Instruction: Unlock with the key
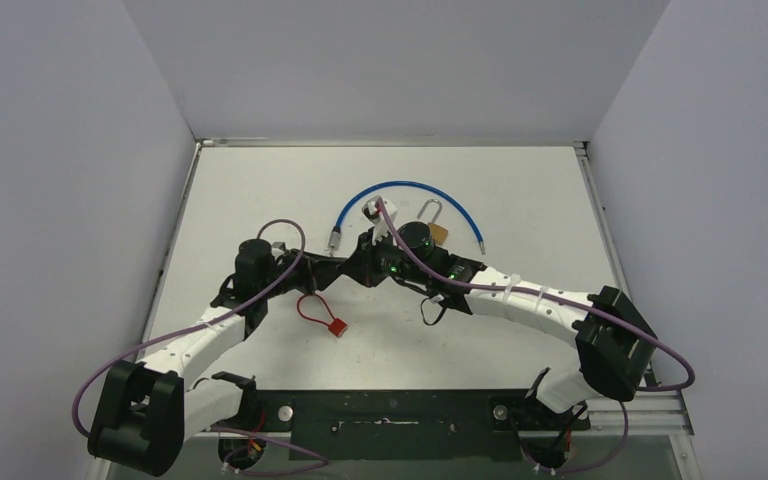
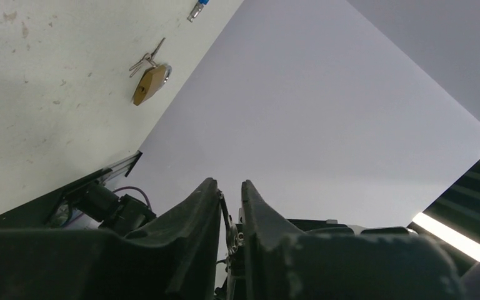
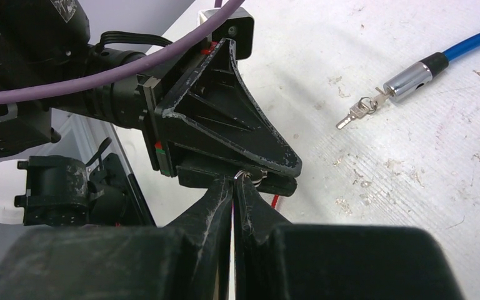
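My two grippers meet above the middle of the table. In the left wrist view a thin metal key (image 2: 227,209) lies between the nearly closed fingers of my left gripper (image 2: 230,184). In the right wrist view my right gripper (image 3: 234,182) is pinched shut on the small ring end of that key (image 3: 250,175), right at the tips of my left gripper (image 3: 287,176). In the top view the grippers join (image 1: 372,258). A brass padlock (image 1: 438,233) with an open shackle lies just behind them; it also shows in the left wrist view (image 2: 149,84).
A blue cable lock (image 1: 405,187) arcs behind the grippers; its silver end (image 3: 412,80) has a small key (image 3: 356,114) beside it. A small red lock (image 1: 337,327) with a red cable loop lies in front of the left arm. Keys (image 2: 147,59) lie by the brass padlock.
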Controlling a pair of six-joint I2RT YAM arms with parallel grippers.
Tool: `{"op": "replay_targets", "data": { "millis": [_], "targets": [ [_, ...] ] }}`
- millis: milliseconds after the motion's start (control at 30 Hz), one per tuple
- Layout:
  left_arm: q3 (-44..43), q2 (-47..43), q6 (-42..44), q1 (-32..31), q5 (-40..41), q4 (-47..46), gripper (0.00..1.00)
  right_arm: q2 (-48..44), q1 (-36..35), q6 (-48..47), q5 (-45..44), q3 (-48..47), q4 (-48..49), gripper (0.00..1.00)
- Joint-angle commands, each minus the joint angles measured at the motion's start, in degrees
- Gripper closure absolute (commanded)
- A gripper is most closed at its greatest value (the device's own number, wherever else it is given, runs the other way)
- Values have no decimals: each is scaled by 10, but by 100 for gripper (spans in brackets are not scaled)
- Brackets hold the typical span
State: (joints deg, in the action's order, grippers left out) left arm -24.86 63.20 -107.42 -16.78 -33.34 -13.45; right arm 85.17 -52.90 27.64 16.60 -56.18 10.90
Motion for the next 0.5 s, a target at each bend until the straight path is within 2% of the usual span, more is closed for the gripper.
{"op": "replay_targets", "data": {
  "millis": [0, 100, 200, 233, 267, 333, 400, 467],
  "targets": [
    [-7, -5, 8, 3, 4, -15, 88, -17, 0, -6, 12, 5, 34, 100],
    [-12, -8, 20, 4, 10, -10, 100, -27, 0, -4, 9, 10, 36, 100],
    [-29, -7, 57, 4, 21, -12, 100, -33, 3, 1, 9, 14, 33, 100],
    [-39, -6, 81, 4, 26, -12, 100, -34, 6, 7, 8, 14, 32, 91],
    [-52, -4, 105, 4, 35, -16, 100, -37, 9, 12, 7, 14, 32, 74],
    [-74, 1, 158, 4, 44, -47, 100, -46, 16, 31, -3, 16, 40, 51],
    [-102, 2, 228, 4, 58, -64, 100, -58, 27, 54, -10, 22, 63, 37],
    [-118, -3, 303, 3, 67, -98, 100, -69, 44, 90, -13, 28, 89, 31]
  ]
}}
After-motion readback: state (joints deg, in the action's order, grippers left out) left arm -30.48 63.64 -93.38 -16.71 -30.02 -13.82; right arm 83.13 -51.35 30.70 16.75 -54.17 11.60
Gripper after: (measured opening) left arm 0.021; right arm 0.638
